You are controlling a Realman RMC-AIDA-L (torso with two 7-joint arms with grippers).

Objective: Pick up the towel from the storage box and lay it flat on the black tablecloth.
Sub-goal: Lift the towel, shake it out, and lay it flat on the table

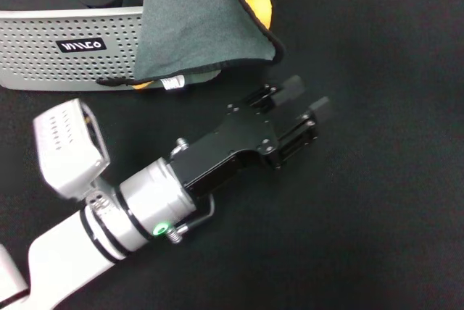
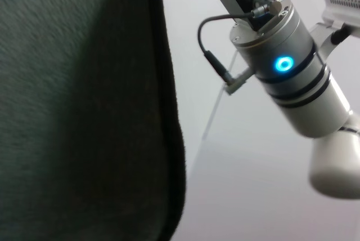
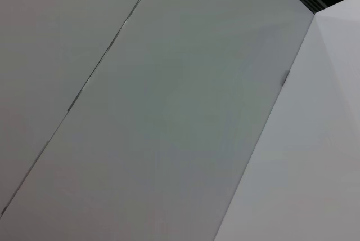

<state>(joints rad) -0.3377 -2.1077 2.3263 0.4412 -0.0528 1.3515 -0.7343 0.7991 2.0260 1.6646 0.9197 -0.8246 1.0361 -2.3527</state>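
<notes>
The left gripper (image 1: pixel 307 97) is held well above the black tablecloth (image 1: pixel 362 216), reaching away from the robot and toward its right. Its jaws are apart with nothing between them, and the fingertips are close to the towel's hanging corner but not touching it.

Just beyond, the towel (image 1: pixel 203 20) is draped out of the storage box (image 1: pixel 72 49) over the front rim, with the grey face outward and yellow showing along the right edge. The rest is bunched inside the box. The hanging flap's long axis runs from the box interior down over the rim toward the robot. Its lower edge points at the cloth, with its lowest corner on the robot's right, nearest the gripper (a small white tag (image 1: pixel 172 83) hangs at that edge).

Likely risks:
- A pinch on the border alone could slip off the thin hem.
- Pulling sideways could drag the light box, since much of the towel still sits inside.
- A one-corner grip would probably leave the cloth folded rather than flat.

The right arm (image 2: pixel 292 77) is raised well off to the side, and I cannot tell its gripper's state.
</notes>
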